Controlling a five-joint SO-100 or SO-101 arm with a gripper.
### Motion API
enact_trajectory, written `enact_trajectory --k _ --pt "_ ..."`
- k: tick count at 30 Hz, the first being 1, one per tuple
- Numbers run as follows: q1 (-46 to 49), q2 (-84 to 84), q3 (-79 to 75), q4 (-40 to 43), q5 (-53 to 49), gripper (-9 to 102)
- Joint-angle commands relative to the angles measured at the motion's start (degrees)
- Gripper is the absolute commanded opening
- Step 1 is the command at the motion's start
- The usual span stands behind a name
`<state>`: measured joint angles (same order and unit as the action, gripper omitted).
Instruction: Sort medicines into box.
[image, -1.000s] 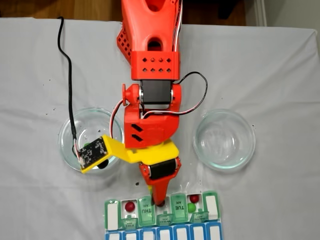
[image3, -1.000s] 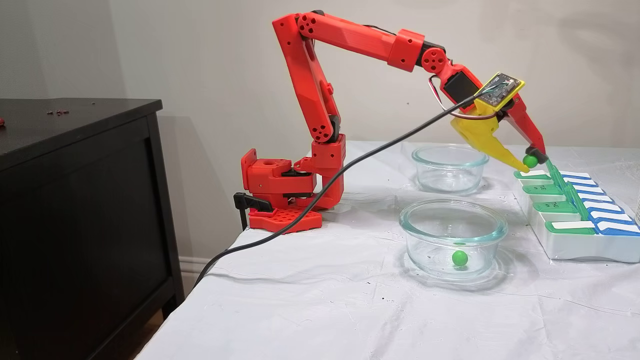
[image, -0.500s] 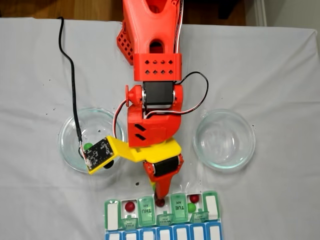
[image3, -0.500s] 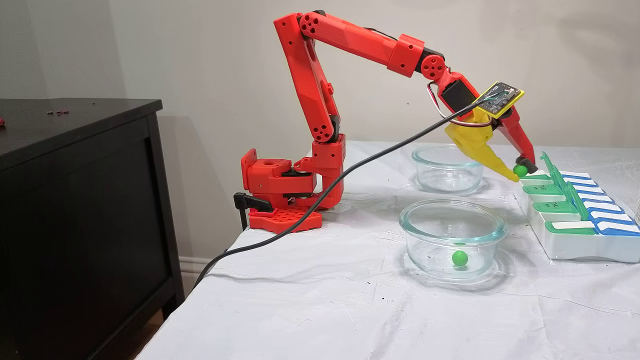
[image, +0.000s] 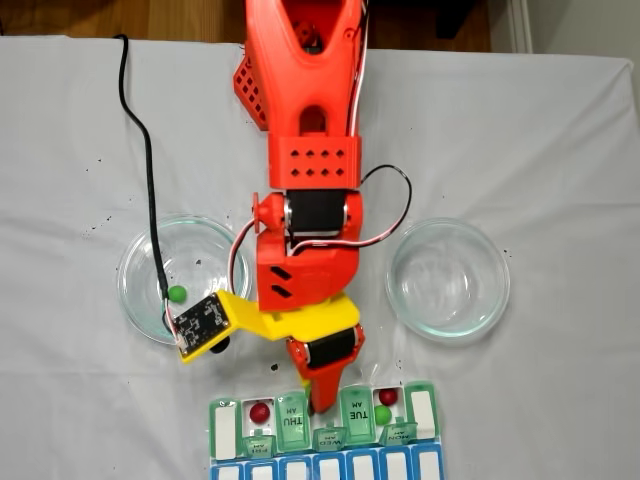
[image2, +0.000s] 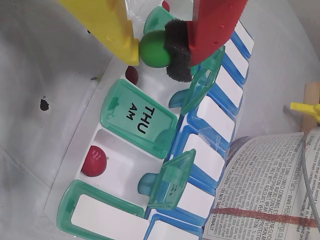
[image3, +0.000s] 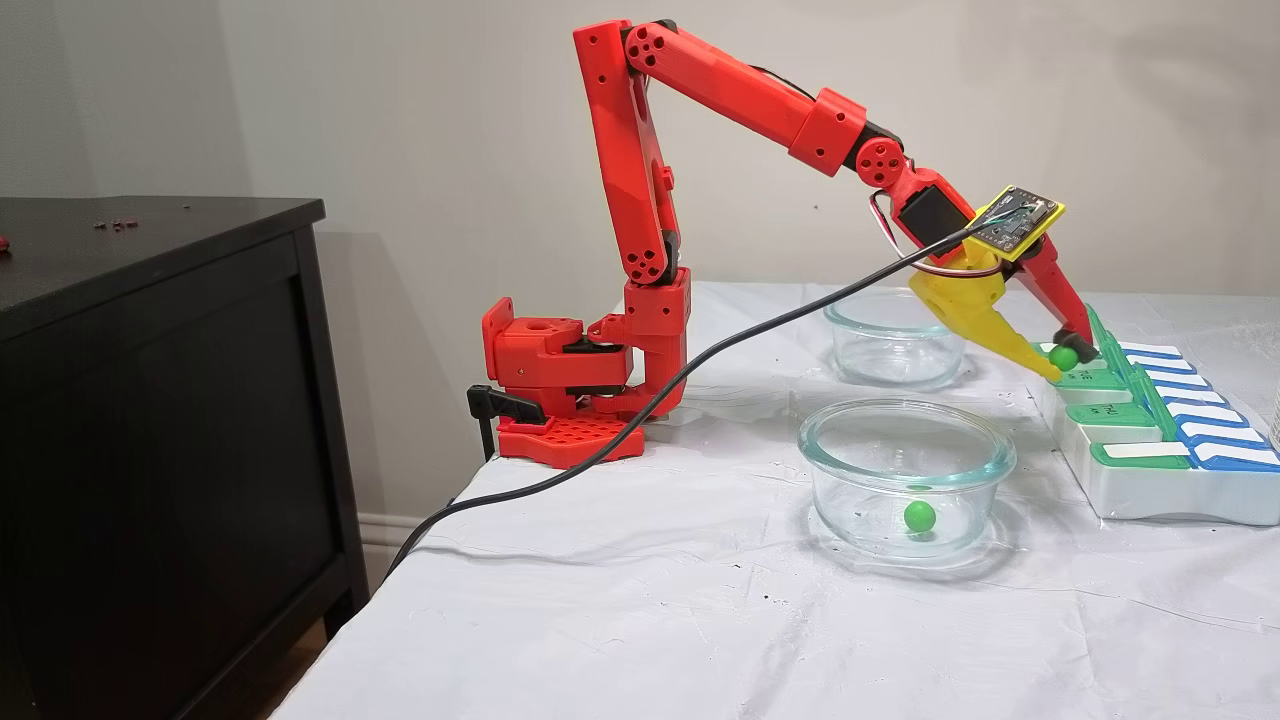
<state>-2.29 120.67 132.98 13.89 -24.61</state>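
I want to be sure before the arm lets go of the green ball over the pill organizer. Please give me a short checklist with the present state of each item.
1. Green ball held between the tool's yellow finger and padded red finger: ok.
2. Tool over the pill organizer, not over a glass dish: ok.
3. Lid of the compartment below the ball open: ok; the wrist view shows an open well holding a red ball.
4. THU AM lid beside it shut: ok.
5. Ball exactly centred over the well: cannot tell.
6. Last green ball waiting in the dish: ok.
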Motion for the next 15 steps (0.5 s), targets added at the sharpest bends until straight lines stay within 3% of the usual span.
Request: enact_trajectory --k 1,15 --pt "-0.9 0.5 -1.8 -3.4 -0.4 0" --pt "-1.2 -1.7 -1.0 -7.5 1.2 0"
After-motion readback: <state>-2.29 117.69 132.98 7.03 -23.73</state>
